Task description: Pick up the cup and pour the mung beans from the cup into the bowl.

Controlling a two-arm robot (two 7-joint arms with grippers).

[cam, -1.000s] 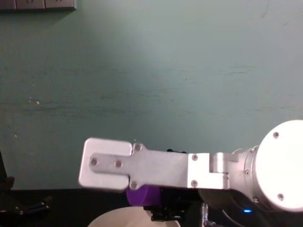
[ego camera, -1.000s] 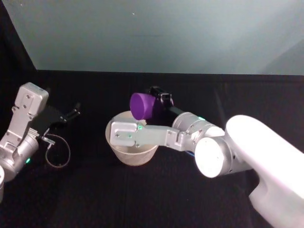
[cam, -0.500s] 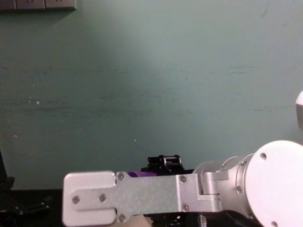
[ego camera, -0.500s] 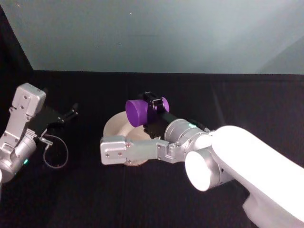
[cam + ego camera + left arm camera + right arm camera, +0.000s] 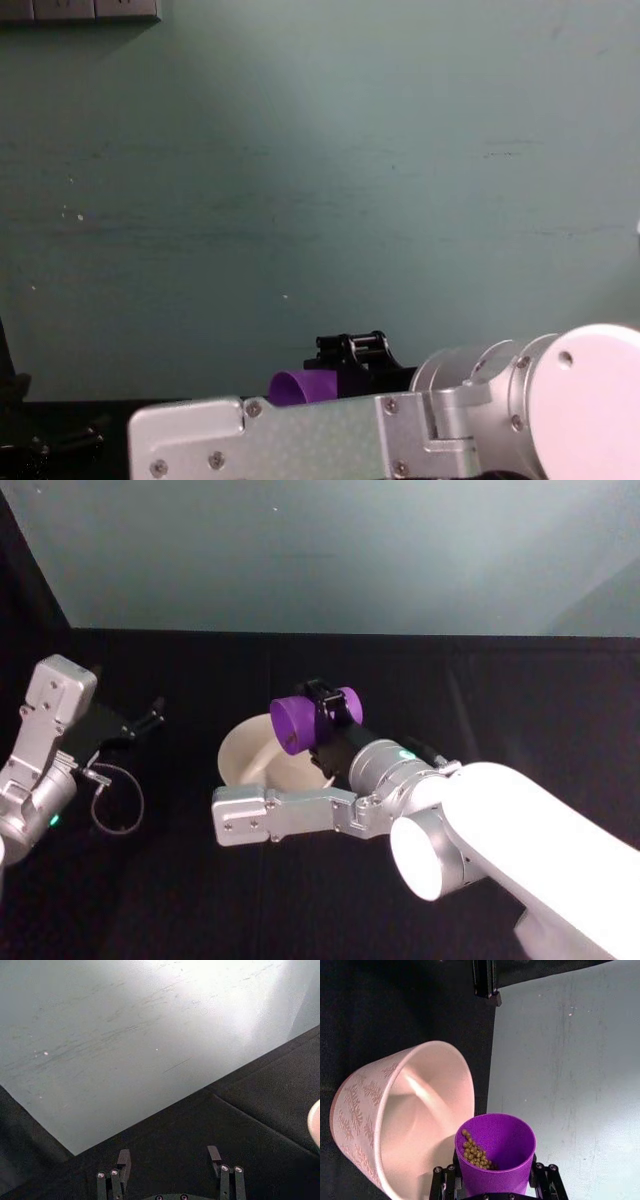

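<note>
One arm sits out at the left: the left gripper (image 5: 170,1157) hangs with fingers spread and empty, well apart from the white bowl (image 5: 250,762). Over that bowl's right rim the purple cup (image 5: 303,721) lies tipped on its side, mung beans (image 5: 476,1154) heaped along its inner wall. The pour probably wants a slow further wrist roll, with the mouth kept over the bowl's opening so no beans skip out. The right gripper (image 5: 322,714) is clamped across the cup's sides, its fingers (image 5: 543,1176) pressing the wall.
</note>
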